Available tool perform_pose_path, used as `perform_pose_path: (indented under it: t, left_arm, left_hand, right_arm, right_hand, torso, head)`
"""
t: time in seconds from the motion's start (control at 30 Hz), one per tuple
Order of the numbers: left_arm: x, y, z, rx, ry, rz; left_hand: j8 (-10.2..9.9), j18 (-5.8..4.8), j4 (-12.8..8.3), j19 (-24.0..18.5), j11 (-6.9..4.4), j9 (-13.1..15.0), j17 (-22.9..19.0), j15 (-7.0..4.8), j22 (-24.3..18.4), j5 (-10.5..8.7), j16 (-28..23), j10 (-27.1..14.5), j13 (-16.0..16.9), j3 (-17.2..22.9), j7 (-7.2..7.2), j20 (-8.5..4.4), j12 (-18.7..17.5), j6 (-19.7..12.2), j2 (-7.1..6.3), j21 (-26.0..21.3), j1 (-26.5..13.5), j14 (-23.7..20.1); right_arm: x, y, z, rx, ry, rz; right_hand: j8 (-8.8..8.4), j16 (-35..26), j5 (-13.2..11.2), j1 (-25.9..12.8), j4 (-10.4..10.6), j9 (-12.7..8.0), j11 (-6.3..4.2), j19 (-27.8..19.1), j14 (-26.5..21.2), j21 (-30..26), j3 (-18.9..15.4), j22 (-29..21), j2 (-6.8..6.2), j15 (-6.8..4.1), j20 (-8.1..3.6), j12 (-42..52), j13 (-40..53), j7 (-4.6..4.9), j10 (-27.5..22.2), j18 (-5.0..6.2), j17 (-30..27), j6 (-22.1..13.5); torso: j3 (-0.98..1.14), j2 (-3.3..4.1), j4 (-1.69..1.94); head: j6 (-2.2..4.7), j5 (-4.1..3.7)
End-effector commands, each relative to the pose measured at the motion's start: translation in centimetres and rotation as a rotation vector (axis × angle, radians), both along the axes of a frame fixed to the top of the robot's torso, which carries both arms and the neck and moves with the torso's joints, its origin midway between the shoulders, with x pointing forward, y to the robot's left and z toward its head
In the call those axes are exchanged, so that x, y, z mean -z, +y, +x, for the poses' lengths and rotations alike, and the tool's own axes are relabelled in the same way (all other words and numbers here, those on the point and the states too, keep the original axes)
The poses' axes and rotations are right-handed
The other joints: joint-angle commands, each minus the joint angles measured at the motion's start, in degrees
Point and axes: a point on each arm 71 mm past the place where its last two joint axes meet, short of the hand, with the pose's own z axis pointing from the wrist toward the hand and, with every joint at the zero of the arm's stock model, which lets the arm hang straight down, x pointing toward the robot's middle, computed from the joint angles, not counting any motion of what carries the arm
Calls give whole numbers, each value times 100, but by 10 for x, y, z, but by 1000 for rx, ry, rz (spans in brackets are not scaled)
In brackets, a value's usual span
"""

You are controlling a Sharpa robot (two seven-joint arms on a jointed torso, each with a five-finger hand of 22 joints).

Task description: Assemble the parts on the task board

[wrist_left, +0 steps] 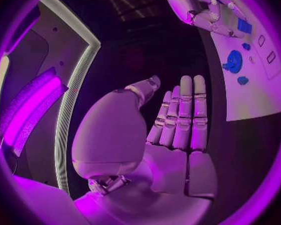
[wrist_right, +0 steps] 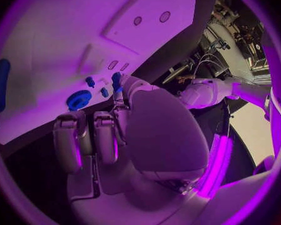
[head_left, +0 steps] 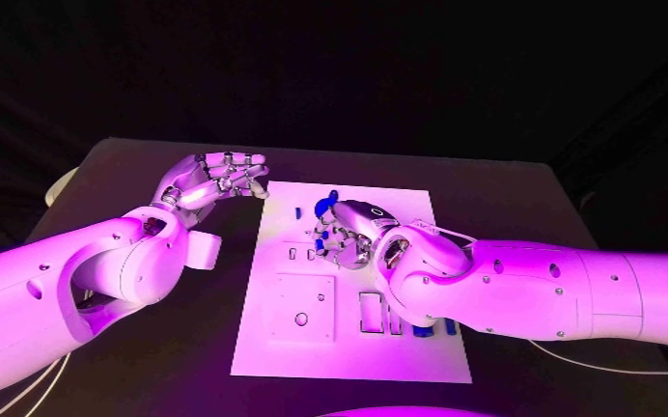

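The white task board (head_left: 286, 340) lies in the middle of the black table. My right hand (head_left: 351, 231) hovers over the board's upper half with its fingers curled in. It pinches a small blue part (wrist_right: 117, 80) at its thumb tip. A blue gear (wrist_right: 78, 99) and two small blue parts (wrist_right: 90, 81) sit on the board close to those fingers. My left hand (head_left: 217, 181) hangs beside the board's far left corner. In the left wrist view its fingers (wrist_left: 181, 116) are stretched out flat and hold nothing. The same view also shows the gear (wrist_left: 233, 61).
More blue parts (head_left: 421, 325) lie flat near the board's front right, partly hidden by my right forearm. A long blue part (wrist_right: 0, 85) lies toward the board's edge. Bare black table (head_left: 153, 359) surrounds the board on all sides.
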Motion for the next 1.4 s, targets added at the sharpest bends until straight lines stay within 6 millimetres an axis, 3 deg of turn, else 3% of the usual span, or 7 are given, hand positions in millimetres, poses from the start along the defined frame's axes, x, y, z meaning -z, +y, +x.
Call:
perform_pose_path:
  t: [0.03, 0.47, 1.4]
  left_arm:
    - [-2, -2, 0, 13, -9, -12]
    - [-2, -2, 0, 15, -7, -12]
    - [-1, -2, 0, 17, -5, -11]
  left_hand:
    - [-20, 27, 29, -39, 5, -2, 8, 4, 8, 19, 22, -19, -3, -12, 54, 14, 2, -46, 2, 32, -36, -27]
    - [-20, 27, 29, -39, 5, -2, 8, 4, 8, 19, 22, -19, -3, -12, 54, 14, 2, -46, 2, 32, -36, -27]
    - [-20, 32, 28, -51, 4, -1, 13, 3, 15, 19, 27, -20, -1, -12, 54, 18, 3, -46, 8, 43, -44, -29]
  right_arm:
    - [4, 2, -1, 2, -21, -58]
    - [15, 10, -4, -8, -13, -96]
    - [20, 8, -1, 10, -39, -137]
  right_hand:
    - [75, -10, 12, -61, 3, 93, -19, 599, 580, 31, 35, 1509, -22, -4, -24, 9, 523, -4, 7, -82, 1437, 26]
    - [109, -15, 16, -143, 1, 103, -28, 599, 578, 31, 17, 1509, -115, -13, -32, 31, 539, -15, 30, -82, 1429, 33]
    - [150, -24, 43, -326, 33, 107, -37, 599, 575, 31, -29, 1509, -263, -23, -45, 42, 550, -23, 50, -82, 1413, 28]
  torso:
    - [5, 7, 2]
    - [11, 12, 1]
    - [-11, 3, -4]
  head:
    - [-9, 20]
    - [-52, 39]
    - [-75, -21]
